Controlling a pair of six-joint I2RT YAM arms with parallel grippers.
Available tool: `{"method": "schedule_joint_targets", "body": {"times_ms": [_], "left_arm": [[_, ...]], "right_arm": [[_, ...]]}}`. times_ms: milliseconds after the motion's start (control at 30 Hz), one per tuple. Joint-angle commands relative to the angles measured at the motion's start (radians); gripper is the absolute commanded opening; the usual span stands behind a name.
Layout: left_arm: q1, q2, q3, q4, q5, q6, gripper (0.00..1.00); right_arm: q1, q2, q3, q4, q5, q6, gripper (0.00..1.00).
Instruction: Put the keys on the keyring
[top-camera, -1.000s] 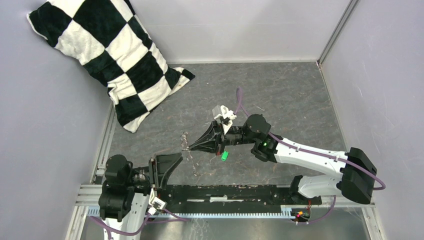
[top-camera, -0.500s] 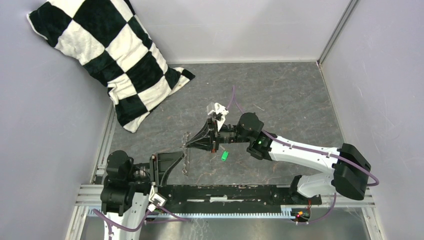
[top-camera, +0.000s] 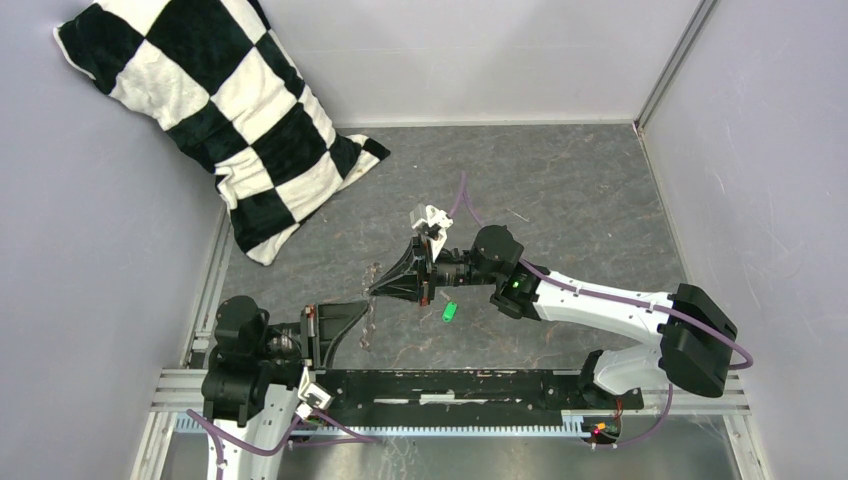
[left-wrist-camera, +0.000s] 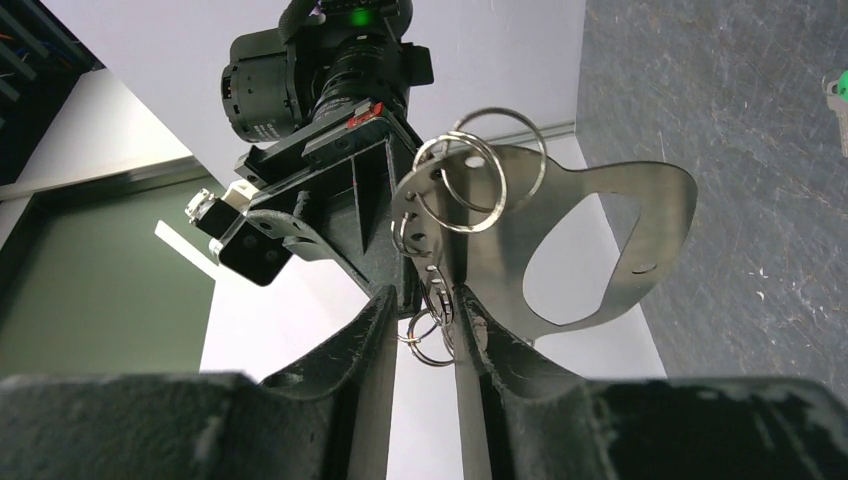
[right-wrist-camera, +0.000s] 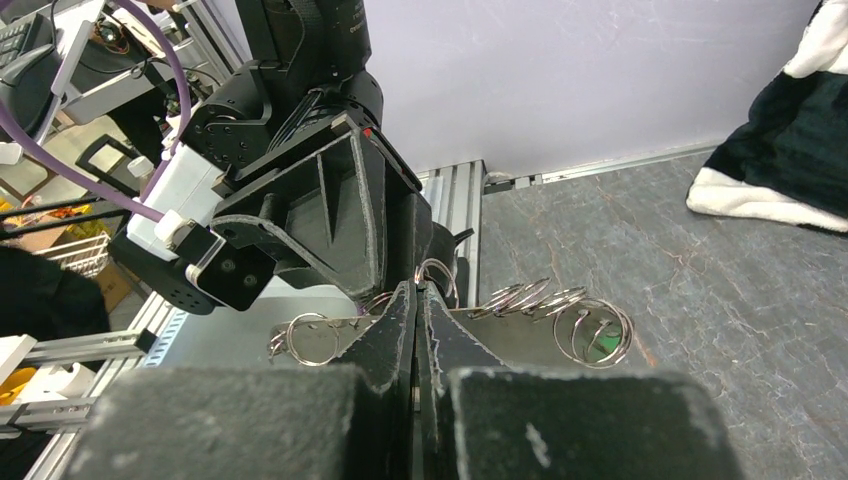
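Note:
The keyring (left-wrist-camera: 610, 200) is a thin silvery metal loop with small split rings strung along one edge. My right gripper (top-camera: 378, 289) is shut on it and holds it above the table; in the right wrist view the fingers (right-wrist-camera: 415, 305) pinch the keyring (right-wrist-camera: 520, 335) at its middle. My left gripper (left-wrist-camera: 425, 315) is open, its jaws on either side of the ringed edge, and it sits just below-left of the keyring (top-camera: 370, 300) in the top view. The green-tagged key (top-camera: 449, 312) lies on the table under the right arm and at the left wrist view's right edge (left-wrist-camera: 838, 90).
A black-and-white checked pillow (top-camera: 220, 110) leans in the far left corner. Grey walls close the table on three sides. A black rail (top-camera: 460, 385) runs along the near edge between the arm bases.
My right arm has swung a little to the left with the keyring. The left gripper has shifted slightly, and the dangling rings now hang closer to it. The green key has not moved.

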Motion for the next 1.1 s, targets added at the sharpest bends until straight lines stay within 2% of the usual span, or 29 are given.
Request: {"method": "schedule_joint_targets", "body": {"times_ms": [0, 133, 400, 500, 633, 700, 967, 1067], "left_arm": [[0.009, 0.001, 0.005, 0.034, 0.046, 0.114, 0.31], [0.009, -0.005, 0.002, 0.034, 0.05, 0.1, 0.24], [0.009, -0.021, 0.002, 0.034, 0.05, 0.057, 0.03], [0.009, -0.028, 0.002, 0.034, 0.056, 0.03, 0.02], [0.009, -0.028, 0.015, 0.037, 0.067, -0.077, 0.02], [0.009, -0.023, 0.025, 0.038, 0.063, -0.147, 0.02], [0.009, -0.01, 0.042, 0.041, 0.033, -0.39, 0.02], [0.009, 0.017, 0.05, 0.012, 0.01, -0.435, 0.02]], "right_arm": [[-0.004, -0.002, 0.047, 0.065, 0.004, 0.014, 0.01], [-0.003, -0.006, 0.044, 0.066, 0.004, 0.014, 0.01], [-0.008, -0.021, 0.027, 0.038, 0.012, -0.008, 0.02], [-0.019, -0.029, 0.022, 0.025, 0.016, -0.015, 0.11], [-0.035, -0.048, 0.039, -0.044, 0.037, -0.054, 0.38], [-0.044, -0.059, 0.058, -0.099, 0.047, -0.095, 0.46], [-0.059, -0.127, 0.113, -0.286, 0.119, -0.285, 0.62], [-0.058, -0.158, 0.143, -0.337, 0.145, -0.363, 0.71]]}}
